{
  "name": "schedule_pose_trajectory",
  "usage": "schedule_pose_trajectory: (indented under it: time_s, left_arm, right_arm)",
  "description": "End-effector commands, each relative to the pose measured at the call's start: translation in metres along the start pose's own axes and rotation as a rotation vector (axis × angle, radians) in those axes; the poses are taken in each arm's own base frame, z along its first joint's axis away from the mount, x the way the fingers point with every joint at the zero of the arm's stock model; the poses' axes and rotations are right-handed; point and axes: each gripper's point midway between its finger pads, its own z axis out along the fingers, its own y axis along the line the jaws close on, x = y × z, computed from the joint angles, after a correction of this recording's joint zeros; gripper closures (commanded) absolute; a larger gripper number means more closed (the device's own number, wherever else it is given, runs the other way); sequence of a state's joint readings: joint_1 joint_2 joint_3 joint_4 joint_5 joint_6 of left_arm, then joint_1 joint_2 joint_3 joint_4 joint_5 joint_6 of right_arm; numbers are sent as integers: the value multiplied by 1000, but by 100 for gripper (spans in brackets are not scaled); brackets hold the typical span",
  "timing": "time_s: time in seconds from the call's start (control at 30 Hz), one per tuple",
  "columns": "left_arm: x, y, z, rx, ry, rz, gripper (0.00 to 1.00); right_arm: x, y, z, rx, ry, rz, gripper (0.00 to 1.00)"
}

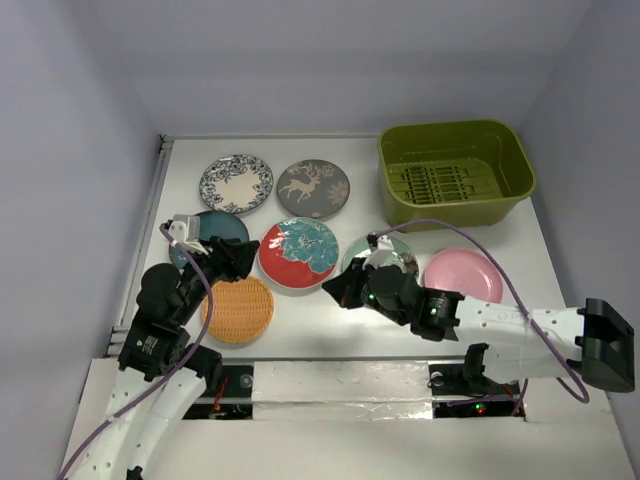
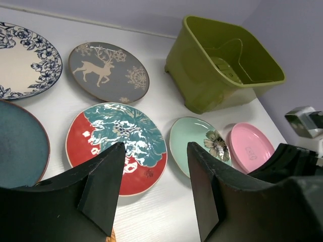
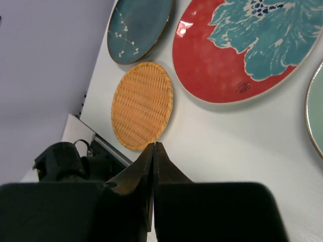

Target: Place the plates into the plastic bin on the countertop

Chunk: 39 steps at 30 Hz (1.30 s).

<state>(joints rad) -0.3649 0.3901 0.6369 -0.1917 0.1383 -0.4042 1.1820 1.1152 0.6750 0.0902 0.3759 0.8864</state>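
My left claw (image 2: 156, 148) stands about half open with nothing between its fingers, hanging over the near edge of the red-teal floral plate (image 2: 116, 143). My right claw (image 3: 154, 145) is pressed fully closed and grips nothing; it is over bare white surface (image 3: 242, 151), just off the near right edge of the red-teal floral plate.

All seven plates lie flat on the surface, outside the olive-green plastic bin (image 1: 450, 210), which sits at the far right corner with its ribbed floor showing. The blue-white floral plate (image 1: 236, 184) and the grey deer plate (image 1: 313, 188) lie side by side in the far row. The dark teal plate (image 3: 139, 25) is at the left, partly under my left arm. The mint green plate (image 2: 189, 136) and pink plate (image 1: 462, 275) lie just in front of the bin.
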Motion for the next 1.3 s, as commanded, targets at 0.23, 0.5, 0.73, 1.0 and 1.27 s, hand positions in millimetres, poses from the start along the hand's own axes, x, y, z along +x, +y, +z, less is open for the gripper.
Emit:
schedule_pose_trajectory:
  time_s: [0.23,0.5,0.73,1.0,1.27]
  left_arm:
    - [-28,-26,-21,119,-123,33,73]
    - [-31,-23,-24,100,-145,28,100]
    - [-32,-26,-26,114,-153,28,88]
    - [-31,-24,-25,108,-149,20,73]
    - [-34,-24,-28,103,-165,19,72]
  right_arm:
    - [41,61,25,-173,71,99,100]
    - [88,69,53,-167,165,166,100]
    - [106,61,64,-150,192,185,58]
    - [120,57,76,-111,246,180,49]
    - [126,42,98,-73,282,212,49]
